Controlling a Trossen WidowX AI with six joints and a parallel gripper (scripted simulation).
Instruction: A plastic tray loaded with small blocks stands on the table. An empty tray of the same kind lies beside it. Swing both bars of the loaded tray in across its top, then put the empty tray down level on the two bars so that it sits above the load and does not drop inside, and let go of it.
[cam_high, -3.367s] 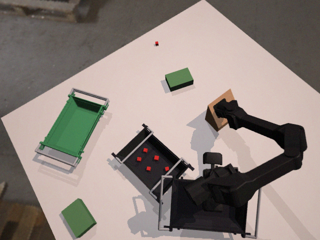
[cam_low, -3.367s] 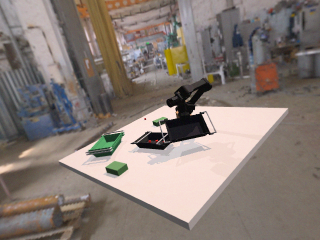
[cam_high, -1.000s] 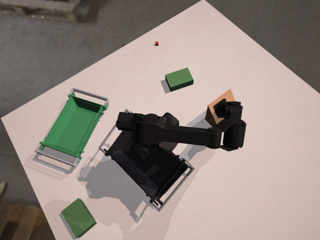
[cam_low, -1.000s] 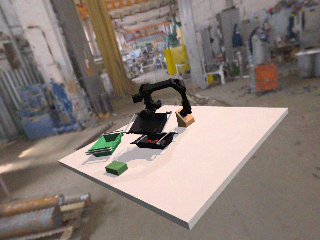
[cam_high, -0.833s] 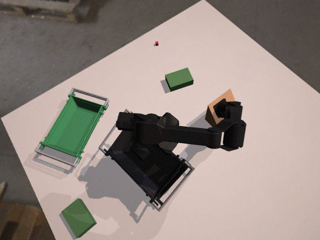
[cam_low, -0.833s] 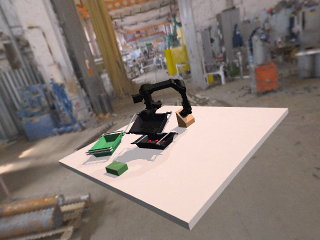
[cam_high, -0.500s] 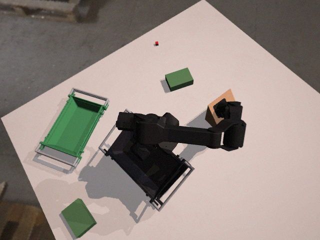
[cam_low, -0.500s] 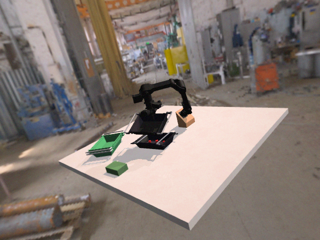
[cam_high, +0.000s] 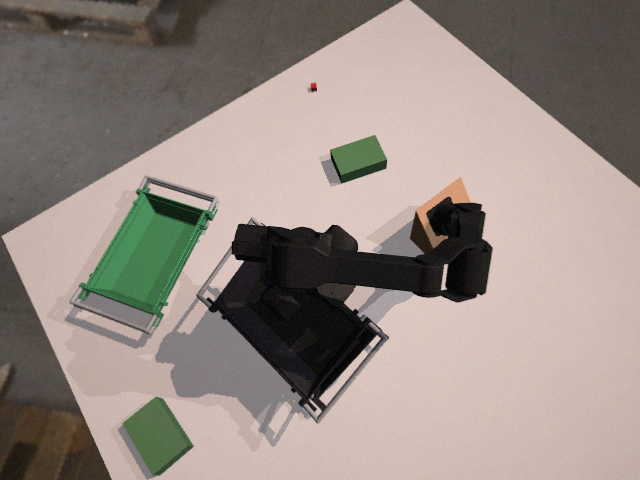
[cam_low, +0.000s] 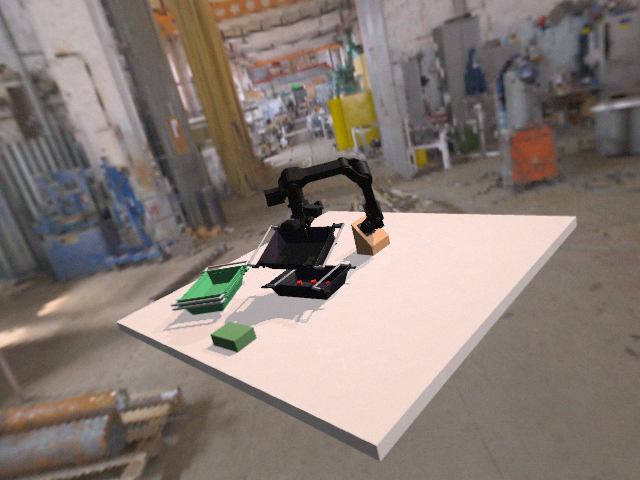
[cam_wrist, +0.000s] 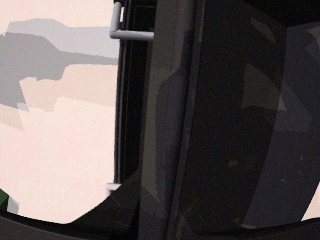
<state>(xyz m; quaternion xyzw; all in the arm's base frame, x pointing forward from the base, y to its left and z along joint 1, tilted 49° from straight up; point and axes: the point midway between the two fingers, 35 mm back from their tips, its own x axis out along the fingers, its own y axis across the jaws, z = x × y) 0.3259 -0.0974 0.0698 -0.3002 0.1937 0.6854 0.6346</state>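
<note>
My gripper (cam_low: 306, 231) is shut on the far long wall of the empty black tray (cam_high: 299, 335) (cam_low: 294, 252) (cam_wrist: 225, 115). That tray hangs in the air, tilted with its inside towards the exterior camera, its wire bars (cam_high: 350, 382) (cam_low: 262, 246) out over its ends. The loaded black tray (cam_low: 305, 291) (cam_wrist: 130, 100) stands on the table below. It shows several red blocks (cam_low: 313, 282). Both its bars, the left bar (cam_low: 282, 277) and the right bar (cam_low: 331, 276), lie across its top. The held tray hides most of it in the top view. The fingertips are hard to make out.
A green tray (cam_high: 147, 248) (cam_low: 212, 284) with its bars out stands left of the black trays. One green block (cam_high: 157, 436) (cam_low: 232, 335) lies in front, another green block (cam_high: 359, 157) behind. An orange wedge (cam_high: 421, 235) (cam_low: 364, 245) is at the arm's base. A tiny red block (cam_high: 313, 87) lies far back.
</note>
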